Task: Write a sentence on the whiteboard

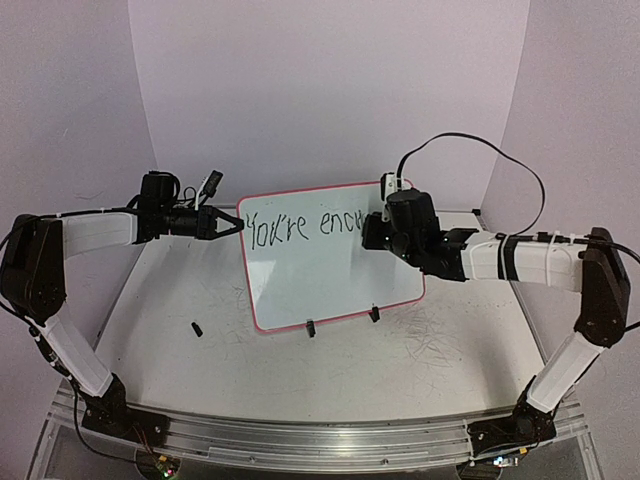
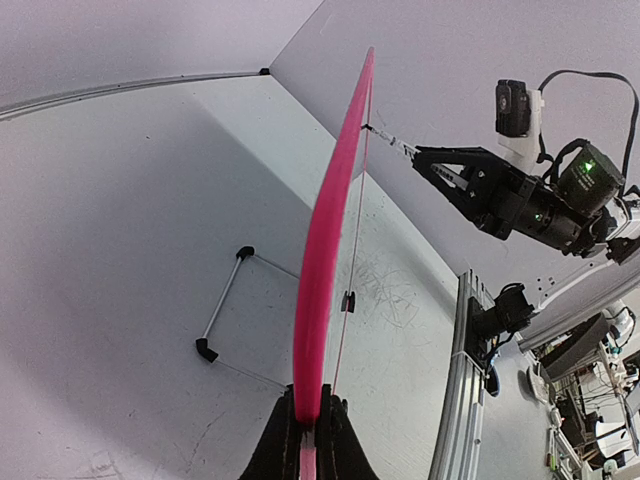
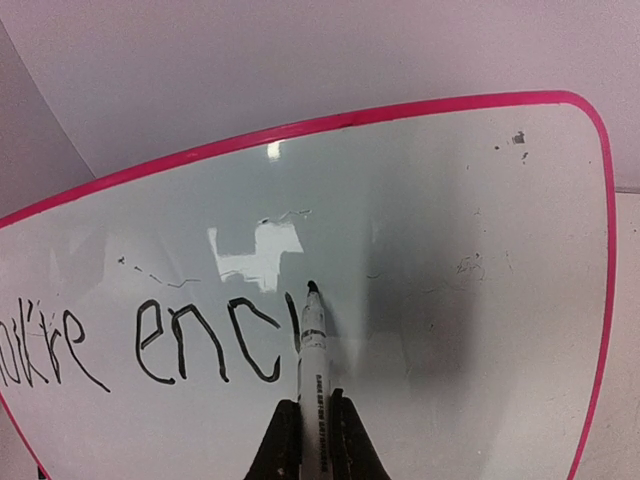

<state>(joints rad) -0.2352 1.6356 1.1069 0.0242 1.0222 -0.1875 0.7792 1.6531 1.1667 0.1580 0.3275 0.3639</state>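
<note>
The whiteboard (image 1: 330, 270) stands tilted on its black clip feet mid-table, white with a pink rim (image 2: 325, 250). My left gripper (image 1: 232, 222) is shut on the board's left edge, and the rim runs edge-on between its jaws (image 2: 310, 395). My right gripper (image 1: 372, 228) is shut on a white marker (image 3: 313, 350), whose black tip touches the board (image 3: 460, 300). The sentence (image 3: 180, 340) reads "You're enc" plus one more upright stroke just left of the tip. In the top view the right wrist covers the end of the writing.
A small black cap-like piece (image 1: 197, 328) lies on the table left of the board. The board's wire stand (image 2: 225, 300) rests behind it. An aluminium rail (image 1: 300, 440) runs along the near edge. White walls close in the back and sides.
</note>
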